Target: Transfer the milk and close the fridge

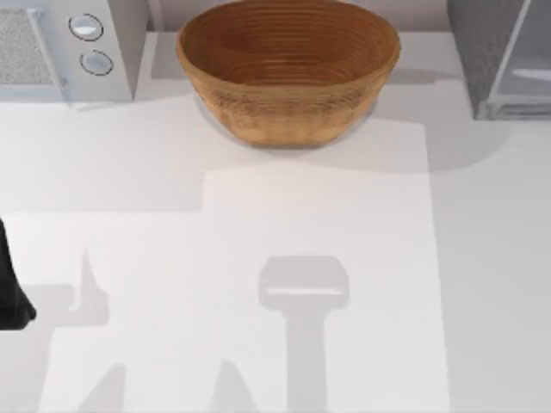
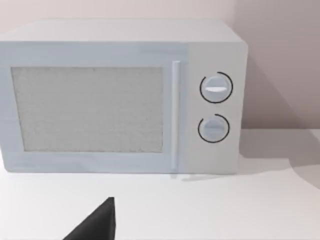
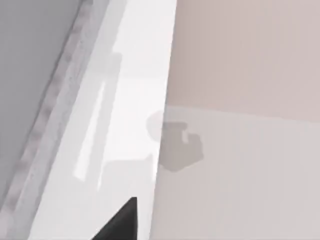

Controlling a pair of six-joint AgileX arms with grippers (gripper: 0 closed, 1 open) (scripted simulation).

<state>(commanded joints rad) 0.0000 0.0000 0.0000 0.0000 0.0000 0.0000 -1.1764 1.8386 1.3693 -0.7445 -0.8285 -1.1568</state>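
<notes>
- The fridge is seen in the upper right of the top view: a dark speckled grey side with a pale, smooth door panel beside it, standing on the white table.
- In the right wrist view, the fridge's pale door panel is seen close up at a slant, beside a pinkish wall.
- The milk cannot be placed; no carton is seen on the table or in the woven bowl at upper centre.
- The left arm is seen as a dark shape at the left edge of the top view, facing the microwave.
- A dark fingertip of the right gripper is seen low in its wrist view; whether either pincer is wide or narrow cannot be told.
- The door is judged stiff, smooth and slippery; a flat push near its free edge is advised, not a pinch.
- A small carton would be judged light and easily crushed; a gentle grip across its flat sides is advised.
</notes>
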